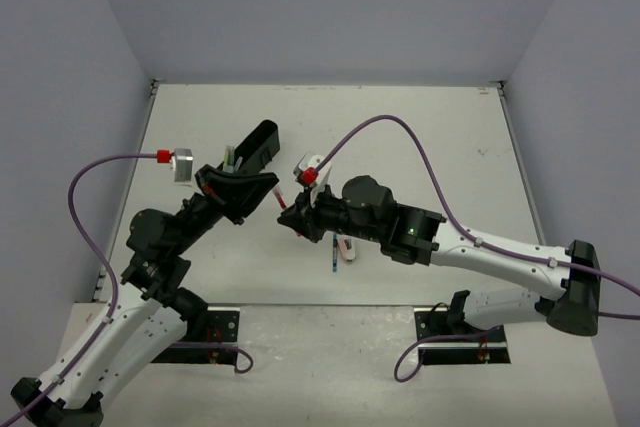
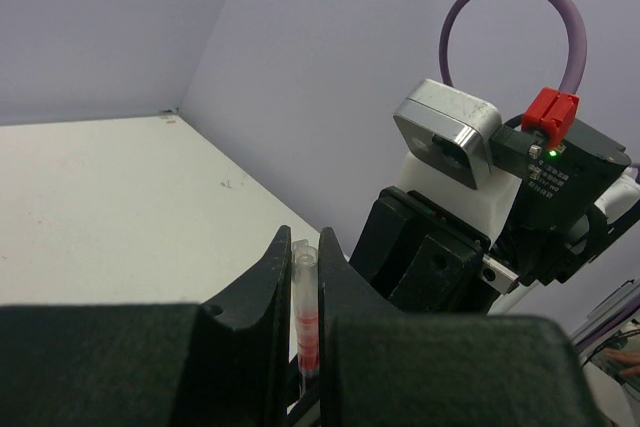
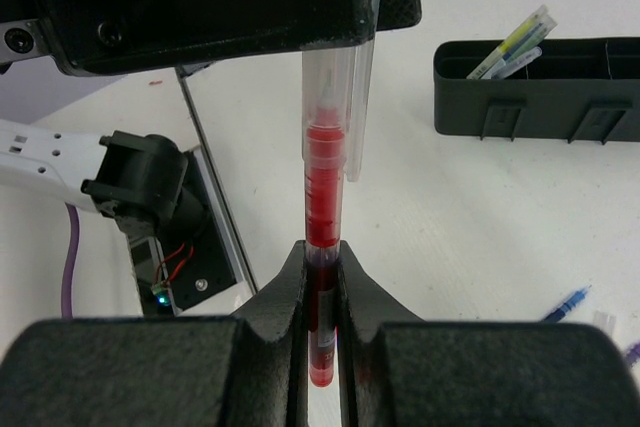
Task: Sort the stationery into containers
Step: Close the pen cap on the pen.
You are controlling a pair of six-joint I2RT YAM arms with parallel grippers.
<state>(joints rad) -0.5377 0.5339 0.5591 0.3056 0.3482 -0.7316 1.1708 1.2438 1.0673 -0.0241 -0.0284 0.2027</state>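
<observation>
White matte table [image 1: 420,147] and pale lilac walls frame the work. Sorting has only begun, I judge: a few pens [image 3: 515,44], yellow-green and clear, stand in the far black plastic tray [image 3: 600,77], while a blue pen [image 3: 566,303] lies loose on the table. Both tools are clenched on one red pen [image 3: 322,197], held in the air between them. The right gripper [image 3: 322,272] grasps the glossy barrel and the left gripper [image 2: 305,255] its transparent cap.

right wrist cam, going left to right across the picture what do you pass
black joint of the left arm → red pen → black tray. The blue pen sits within the tray's span, so it is left out.
</observation>
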